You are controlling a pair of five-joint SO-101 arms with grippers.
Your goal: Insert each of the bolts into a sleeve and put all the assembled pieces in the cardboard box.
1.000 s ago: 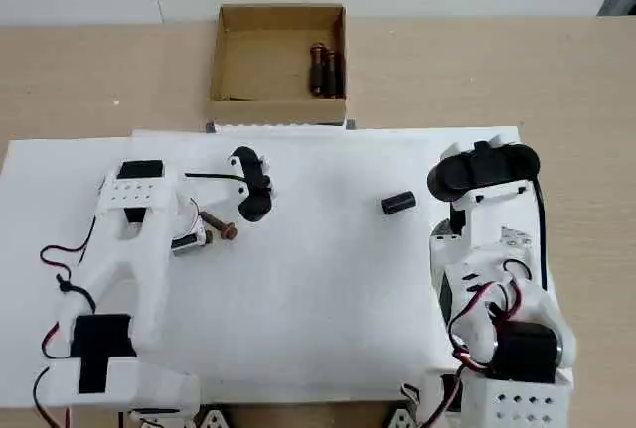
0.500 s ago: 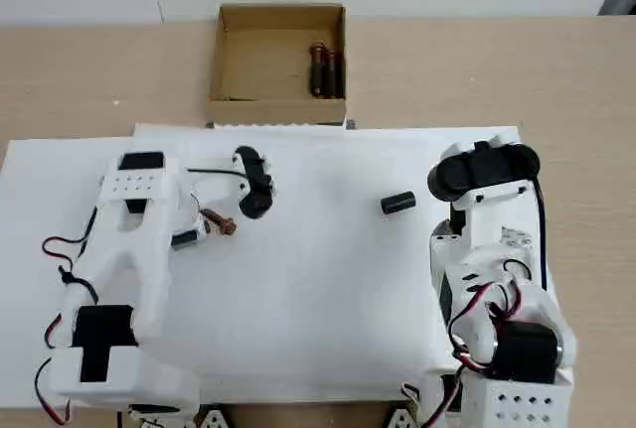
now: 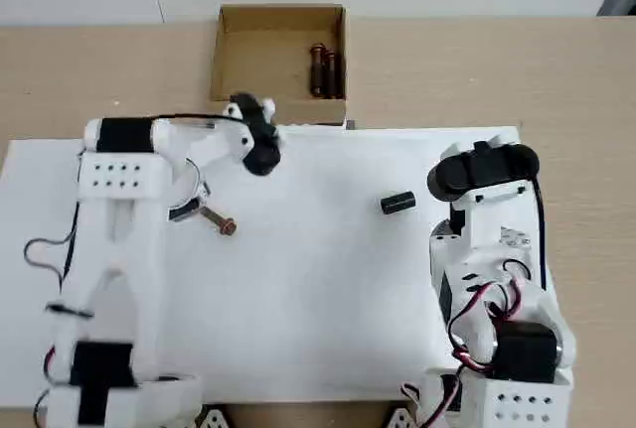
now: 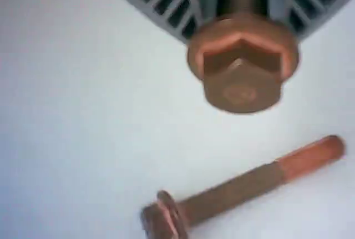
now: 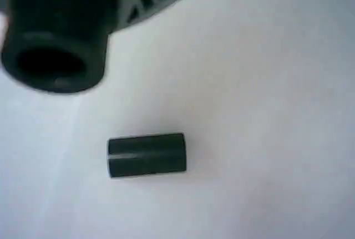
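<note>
two bolts are out of the box and two sleeves with them. the left claw (image 4: pixel 241 0) is pinching one bolt, the held bolt (image 4: pixel 242 67), between its ribbed jaws, the hex head pointing out past the tips. it hangs clear of the white sheet (image 3: pixel 318 289). the loose bolt (image 4: pixel 244 188) lies flat on the sheet just beneath, close to the left arm.

the right claw (image 5: pixel 61 6) is pressed onto one black sleeve, the held sleeve (image 5: pixel 52 56), its hollow end showing. the loose sleeve (image 5: pixel 147 154) lies on its side on the sheet, a little apart from the right claw and well apart from the loose bolt.

the box (image 3: pixel 278 108) sits on the counter (image 3: pixel 556 71) just past the sheet's far edge. against its right wall lie two assembled pieces (image 3: pixel 326 69) side by side (dark sleeves with copper showing, as far as i can make out).

so the count is two bolts, two sleeves and two finished pieces.
</note>
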